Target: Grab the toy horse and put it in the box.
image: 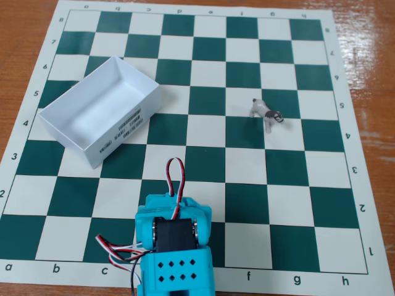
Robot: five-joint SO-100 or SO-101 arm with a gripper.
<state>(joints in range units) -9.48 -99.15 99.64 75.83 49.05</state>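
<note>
The toy horse [267, 113] is a tiny whitish-grey figurine with dark patches. It stands upright on the chessboard [247, 172], right of centre, around columns f and g, rows 4 and 5. The white box [126, 131] sits open and empty at the left of the board, turned at an angle, with its barcode label facing the near side. My cyan arm [174, 240] is at the bottom centre of the fixed view, folded over the near edge of the board, well short of both horse and box. Its fingers are out of view.
The green-and-white chess mat lies on a wooden table [370, 55]. Red, white and black wires [176, 179] loop out from the arm over the board. No other objects stand on the squares between arm, box and horse.
</note>
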